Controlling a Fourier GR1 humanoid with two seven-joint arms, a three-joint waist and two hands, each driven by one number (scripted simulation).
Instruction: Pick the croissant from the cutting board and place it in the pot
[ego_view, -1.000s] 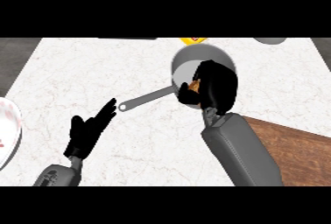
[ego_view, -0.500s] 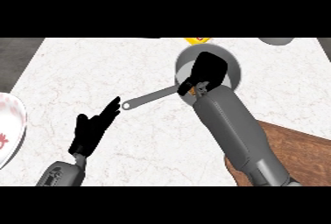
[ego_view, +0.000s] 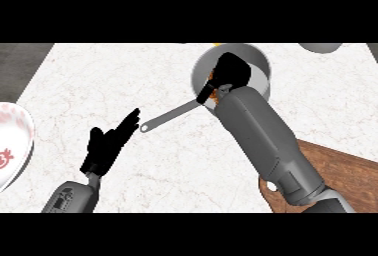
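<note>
A white marble counter (ego_view: 96, 85) fills the view. A brown wooden cutting board (ego_view: 347, 170) lies near right. A grey metal pot (ego_view: 258, 60) with a long handle sits far, right of centre. A white, red-patterned plate (ego_view: 18, 135) is at the left edge. The left hand (ego_view: 109, 146) rests near left, fingers straight and apart. The right hand (ego_view: 232, 70) hangs over the pot, fingers curled round the orange-brown croissant (ego_view: 211, 91), which shows only as a sliver.

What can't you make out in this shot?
Head view:
Croissant: mostly hidden under the right hand.
Pot interior: partly covered by that hand and forearm.
Plate: cut off by the left edge.
Cutting board: partly under the forearm, cut by the right edge.
</note>
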